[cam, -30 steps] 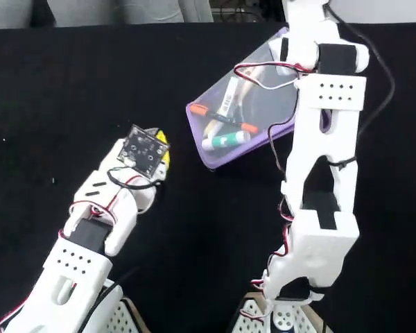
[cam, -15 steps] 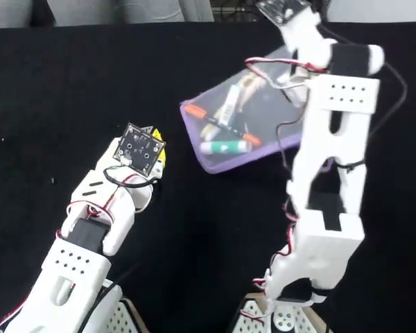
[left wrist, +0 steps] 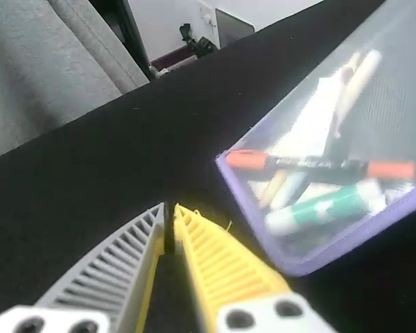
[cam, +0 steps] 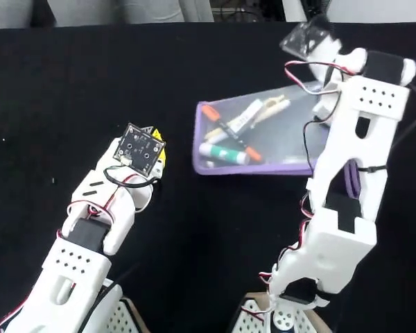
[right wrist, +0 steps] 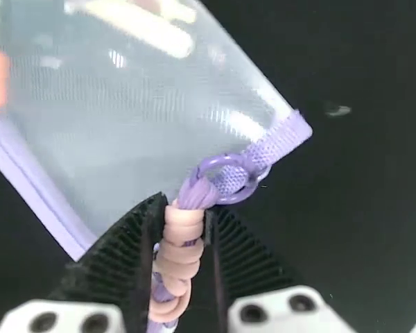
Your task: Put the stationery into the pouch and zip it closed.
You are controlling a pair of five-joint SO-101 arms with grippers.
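Purple-edged pouch (right wrist: pixel 125 104) lies just beyond the right tool (right wrist: pixel 186 209), which pinches its pull cord (right wrist: pixel 177 250).

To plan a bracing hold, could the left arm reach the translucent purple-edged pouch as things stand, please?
Probably yes: only bare black table lies between the left end effector and the pouch.

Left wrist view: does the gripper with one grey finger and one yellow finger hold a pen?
No, the left gripper is shut on nothing, and the pens lie in the clear purple-edged pouch, apart from it.
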